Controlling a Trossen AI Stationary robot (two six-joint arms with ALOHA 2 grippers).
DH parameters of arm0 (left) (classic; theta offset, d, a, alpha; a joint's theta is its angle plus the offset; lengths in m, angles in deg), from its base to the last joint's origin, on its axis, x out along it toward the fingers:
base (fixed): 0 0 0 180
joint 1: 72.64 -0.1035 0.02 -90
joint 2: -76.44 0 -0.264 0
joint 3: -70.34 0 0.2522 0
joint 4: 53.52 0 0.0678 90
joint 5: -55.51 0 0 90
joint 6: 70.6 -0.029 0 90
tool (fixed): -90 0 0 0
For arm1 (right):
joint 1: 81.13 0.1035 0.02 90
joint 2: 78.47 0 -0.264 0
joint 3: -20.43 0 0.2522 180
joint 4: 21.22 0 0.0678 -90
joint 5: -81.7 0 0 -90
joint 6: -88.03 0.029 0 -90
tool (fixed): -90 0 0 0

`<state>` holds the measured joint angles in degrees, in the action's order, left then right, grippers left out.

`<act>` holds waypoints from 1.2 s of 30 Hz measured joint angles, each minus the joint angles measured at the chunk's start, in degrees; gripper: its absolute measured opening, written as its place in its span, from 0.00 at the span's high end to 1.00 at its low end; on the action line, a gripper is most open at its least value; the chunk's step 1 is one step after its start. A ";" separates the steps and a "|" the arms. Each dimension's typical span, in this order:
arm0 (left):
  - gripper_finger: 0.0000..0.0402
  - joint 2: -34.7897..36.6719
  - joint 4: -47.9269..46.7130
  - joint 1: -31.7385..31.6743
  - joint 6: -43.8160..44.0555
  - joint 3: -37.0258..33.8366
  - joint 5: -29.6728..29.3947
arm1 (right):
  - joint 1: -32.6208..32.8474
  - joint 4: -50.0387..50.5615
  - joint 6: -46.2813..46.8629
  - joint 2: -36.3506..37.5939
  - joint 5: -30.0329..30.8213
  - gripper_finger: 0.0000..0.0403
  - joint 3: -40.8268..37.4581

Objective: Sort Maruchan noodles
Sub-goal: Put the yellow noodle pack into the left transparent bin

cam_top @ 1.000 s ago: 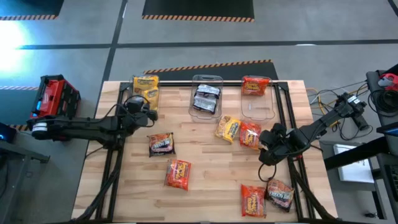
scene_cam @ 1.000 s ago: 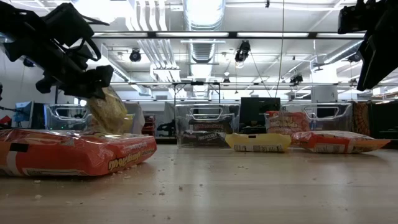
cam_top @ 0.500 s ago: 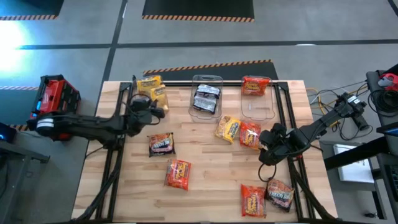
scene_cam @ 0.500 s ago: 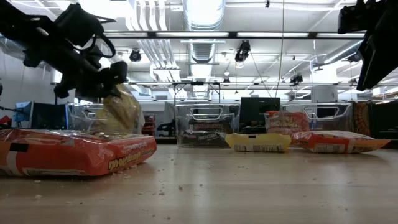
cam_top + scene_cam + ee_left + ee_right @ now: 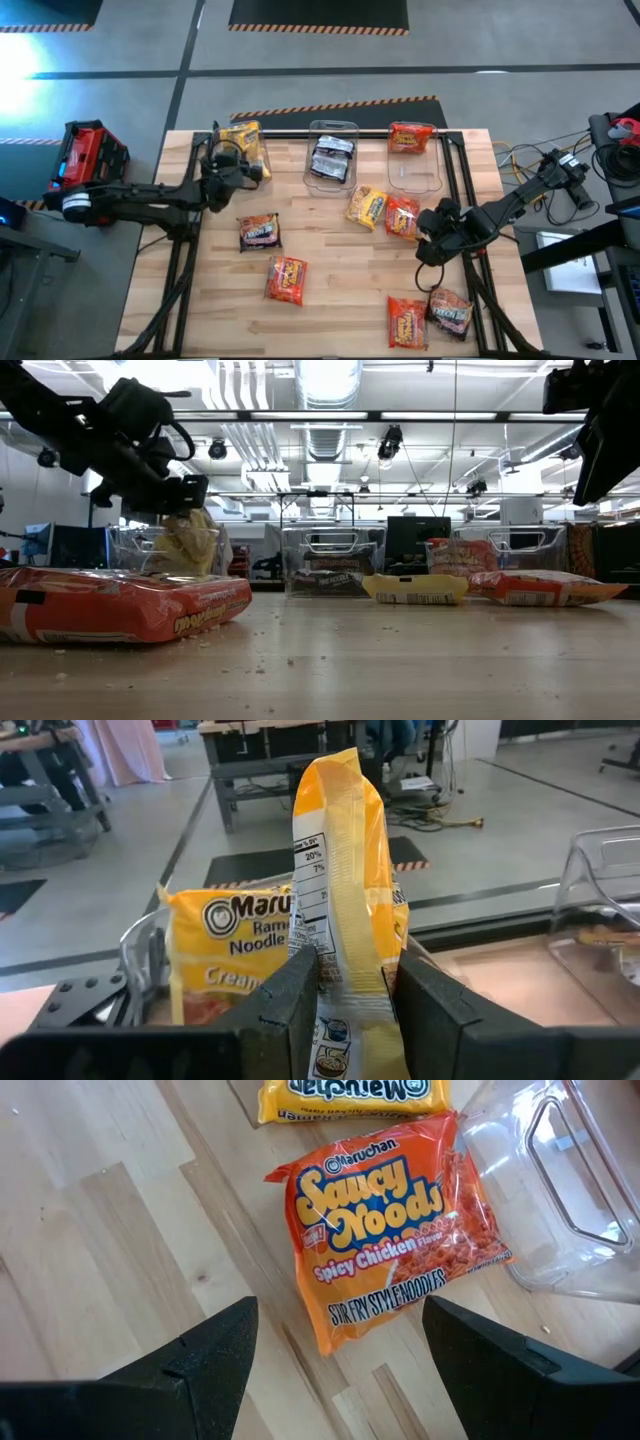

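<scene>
My left gripper (image 5: 238, 165) is shut on a yellow noodle packet (image 5: 251, 150) over the clear left bin (image 5: 218, 135) at the table's far edge. Another yellow packet (image 5: 222, 945) stands in that bin. In the low view the held packet (image 5: 186, 542) hangs below the gripper (image 5: 172, 500), inside the bin's walls. My right gripper (image 5: 340, 1310) is open, hovering above a red Saucy Noods packet (image 5: 395, 1230) that lies flat on the table, with a finger showing on either side of it. A yellow packet (image 5: 366, 206) lies beside the red one (image 5: 402, 216). My left gripper pinches the yellow packet between its two fingers (image 5: 300, 995) across the packet's flat faces, near one end (image 5: 345, 982). The packet stands edge-on in the wrist view, its seamed back with the nutrition label toward the camera. It is lifted clear of the table and hangs into the bin.
The middle bin (image 5: 332, 128) holds a dark packet (image 5: 331, 158); the right bin (image 5: 415, 170) holds a red one (image 5: 410, 137). Loose on the table: a dark packet (image 5: 260, 232), a red one (image 5: 286, 279), and a red (image 5: 407, 322) and dark pair (image 5: 450, 312) near the right corner.
My left gripper has carried the yellow packet toward the far edge, over the left bin, staying shut on it. The packet now covers more of the yellow packet lying in the bin.
</scene>
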<state>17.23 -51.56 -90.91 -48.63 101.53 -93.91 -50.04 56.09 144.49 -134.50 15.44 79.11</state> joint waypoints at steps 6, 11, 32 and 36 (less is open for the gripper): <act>0.76 -0.48 2.10 -4.08 -1.97 0.00 3.94 | 0.00 0.00 0.03 0.00 0.00 0.32 -0.01; 0.76 -1.58 2.14 -5.99 -1.76 0.00 5.77 | 0.00 -0.02 0.05 0.00 0.00 0.32 -0.02; 0.71 -7.30 6.24 -9.02 -3.02 0.00 8.91 | 0.00 -0.04 0.05 0.00 0.01 0.32 -0.01; 0.65 -6.99 6.05 -9.02 -2.74 0.00 7.86 | 0.00 -0.04 0.05 0.00 0.02 0.32 -0.02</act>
<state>10.24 -45.50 -99.93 -51.37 101.53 -86.05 -50.04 56.04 144.54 -134.50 15.46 79.09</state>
